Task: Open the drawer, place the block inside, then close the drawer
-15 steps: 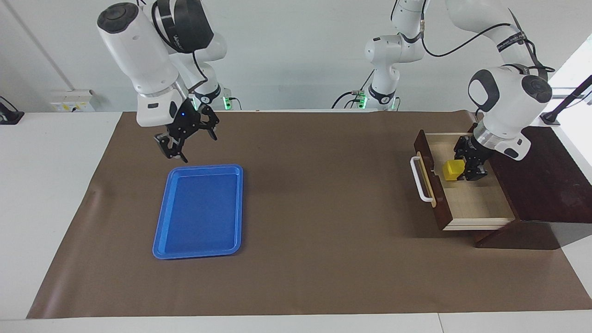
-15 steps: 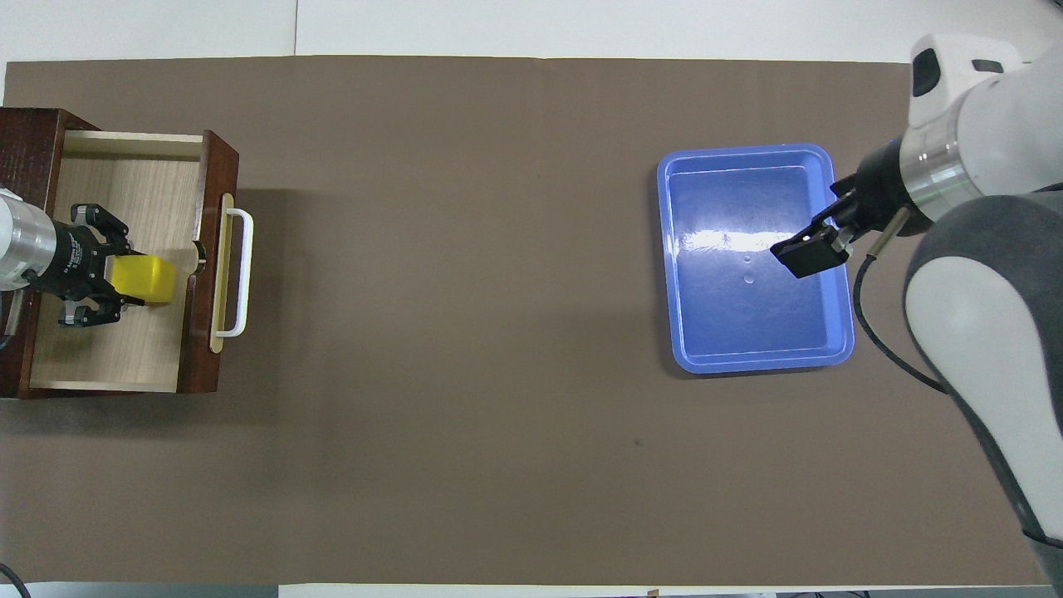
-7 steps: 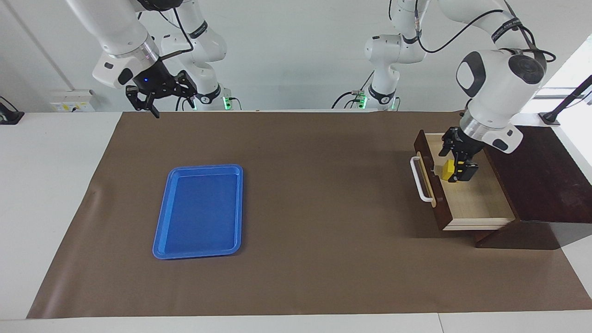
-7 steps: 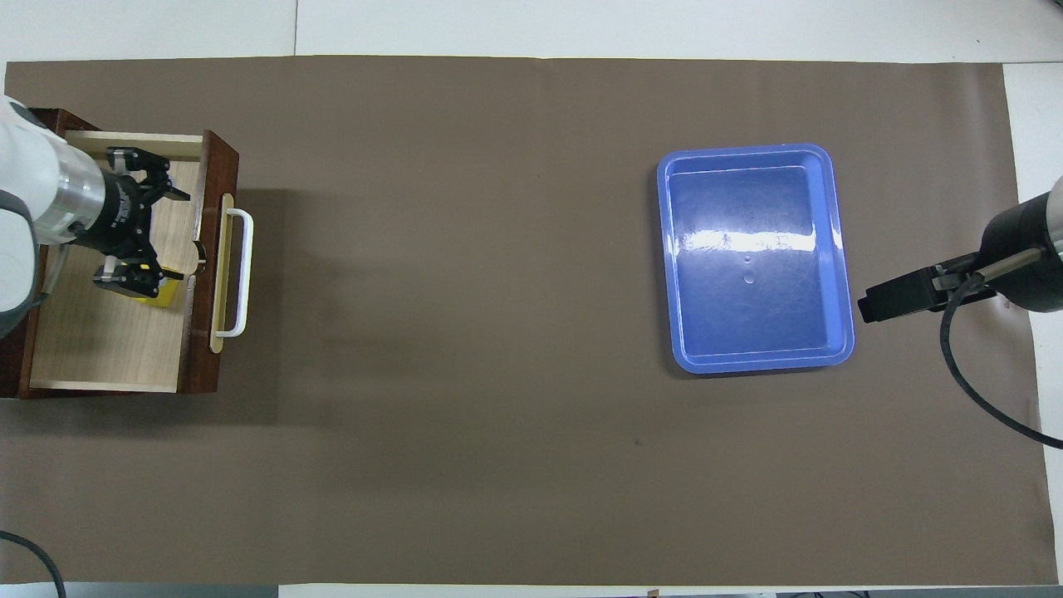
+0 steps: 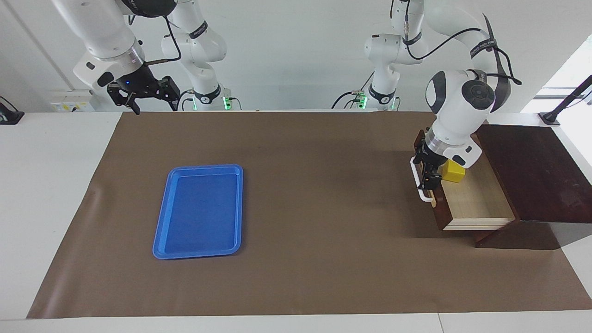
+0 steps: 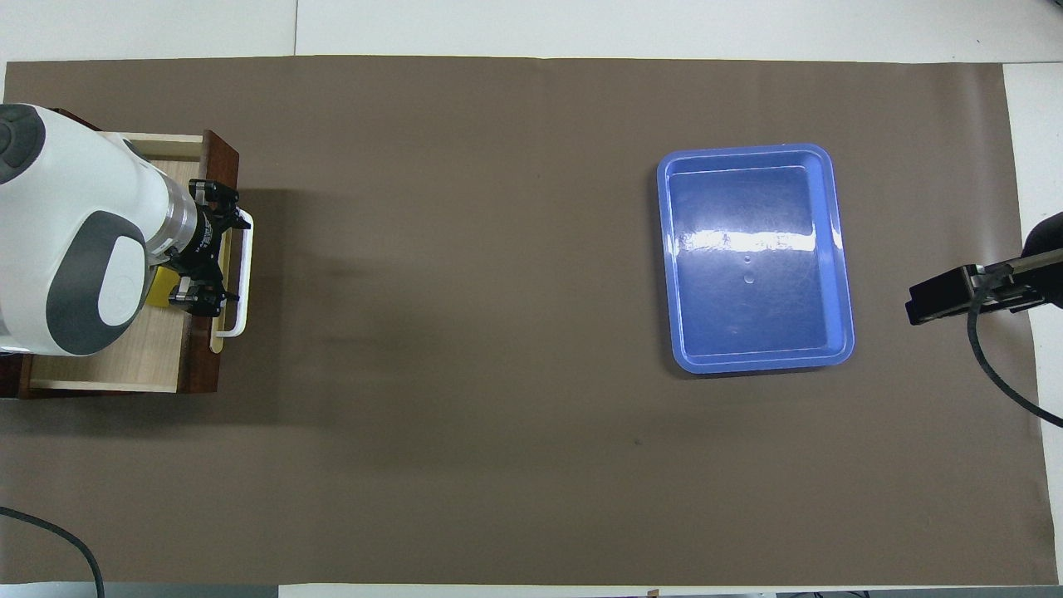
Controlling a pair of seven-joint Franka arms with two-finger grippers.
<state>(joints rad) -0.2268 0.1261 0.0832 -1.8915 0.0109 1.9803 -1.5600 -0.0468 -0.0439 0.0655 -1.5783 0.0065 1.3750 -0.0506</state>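
Note:
The drawer (image 5: 471, 199) (image 6: 124, 357) of the dark wooden box stands pulled out, its pale wood floor showing. The yellow block (image 5: 453, 172) (image 6: 158, 286) rests inside it, just inside the dark front, free of any grip. My left gripper (image 5: 424, 167) (image 6: 217, 257) is open and empty over the drawer's front, at the white bar handle (image 5: 422, 194) (image 6: 243, 311); I cannot tell whether it touches the handle. The left wrist hides part of the drawer in the overhead view. My right gripper (image 5: 144, 95) (image 6: 947, 295) hangs open and empty, raised over the right arm's end of the mat.
A flat blue tray (image 5: 199, 212) (image 6: 751, 257) lies empty on the brown mat toward the right arm's end. The box's dark top (image 5: 532, 171) sits at the left arm's end. Bare mat stretches between tray and drawer.
My left gripper let go of the block, which now lies in the drawer, and moved out to the drawer's front handle. My right arm drew back from over the tray toward the robots.

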